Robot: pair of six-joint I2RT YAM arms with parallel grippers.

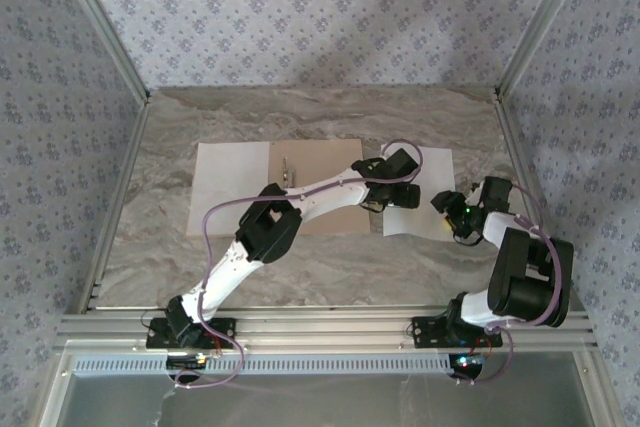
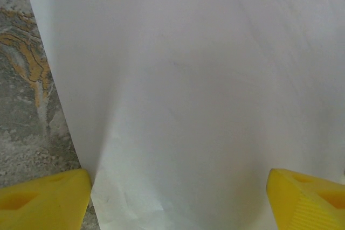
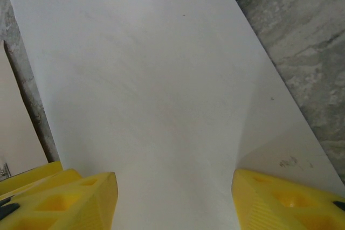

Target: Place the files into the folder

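The folder (image 1: 320, 162) lies open at mid-table, its tan face up with a small metal clip (image 1: 285, 169) near the spine. One white sheet (image 1: 415, 224) lies flat just right of it. A second white rectangle (image 1: 230, 187) rests against the folder's left side. My left gripper (image 1: 384, 197) hovers over the right sheet's left edge, its yellow fingers (image 2: 48, 197) wide apart and open above the paper (image 2: 188, 79). My right gripper (image 1: 448, 207) is at that sheet's right edge, partly closed. The paper (image 3: 151, 79) humps up between its fingers (image 3: 70, 200).
Grey marble tabletop (image 1: 300, 272) with aluminium frame rails at the sides and along the near edge (image 1: 320, 329). Patterned walls enclose the back and both sides. The folder's pale edge (image 3: 16, 122) shows at the left of the right wrist view.
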